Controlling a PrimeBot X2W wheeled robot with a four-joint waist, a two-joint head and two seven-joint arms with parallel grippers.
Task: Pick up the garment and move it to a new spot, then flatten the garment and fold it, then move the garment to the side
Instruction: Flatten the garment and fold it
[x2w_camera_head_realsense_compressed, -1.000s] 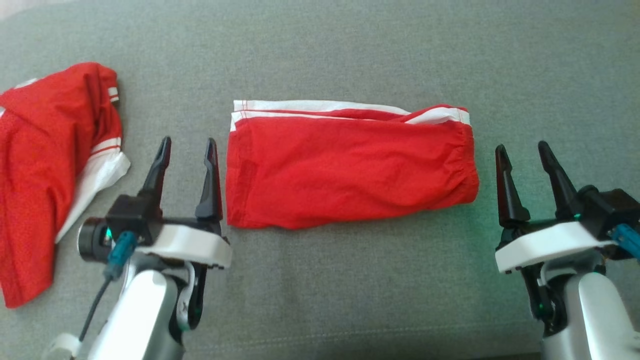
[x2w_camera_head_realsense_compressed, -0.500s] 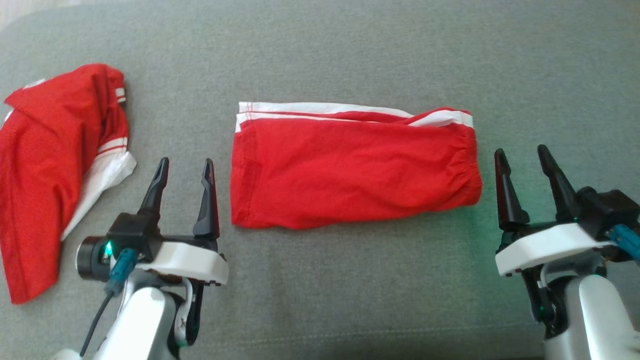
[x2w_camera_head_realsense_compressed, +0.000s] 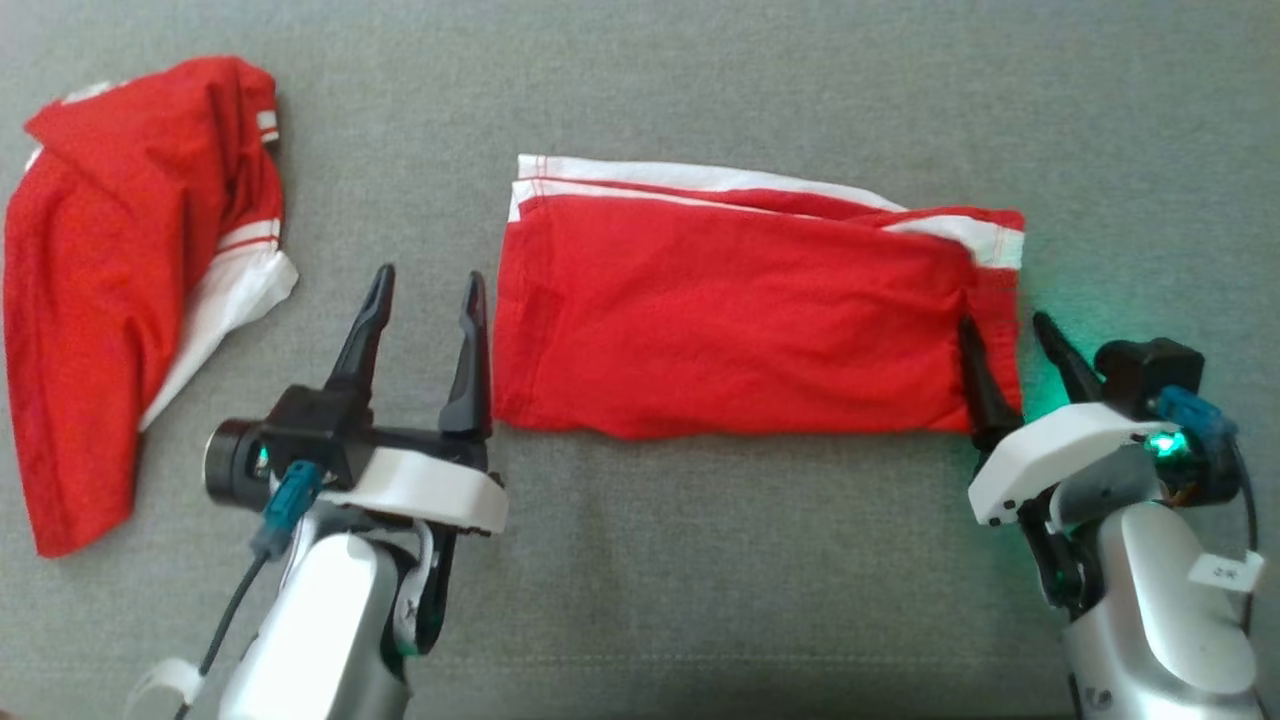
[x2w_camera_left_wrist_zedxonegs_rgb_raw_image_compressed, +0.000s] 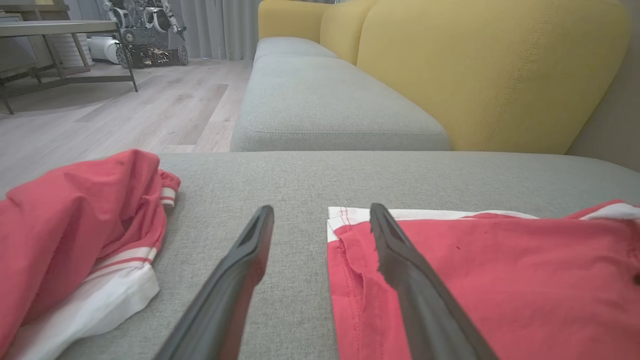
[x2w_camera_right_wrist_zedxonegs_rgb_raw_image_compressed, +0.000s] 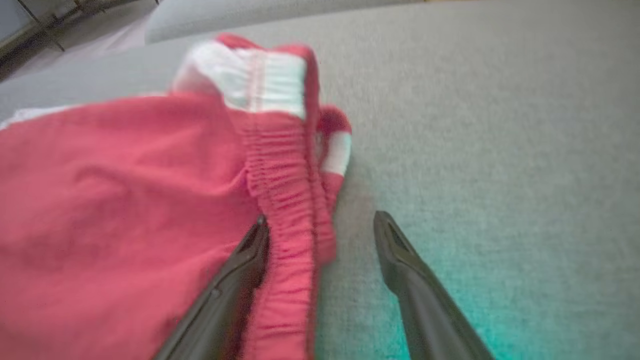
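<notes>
You have bare cushion (x2w_camera_head_realsense_compressed: 720, 580) across the whole lower frame and along the top. The folded shorts (x2w_camera_head_realsense_compressed: 740, 320) take up the centre, and a crumpled red garment (x2w_camera_head_realsense_compressed: 120, 300) blocks the upper left. Between them runs a narrow free strip, where your left gripper (x2w_camera_head_realsense_compressed: 430, 275) stands. Right of the shorts, the cushion lies open.

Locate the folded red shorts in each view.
Head view: folded red shorts at centre.
Left wrist view: shorts at lower right.
Right wrist view: shorts across the left half, blurred.
Shared landmark: their white stripe along one edge.
</notes>
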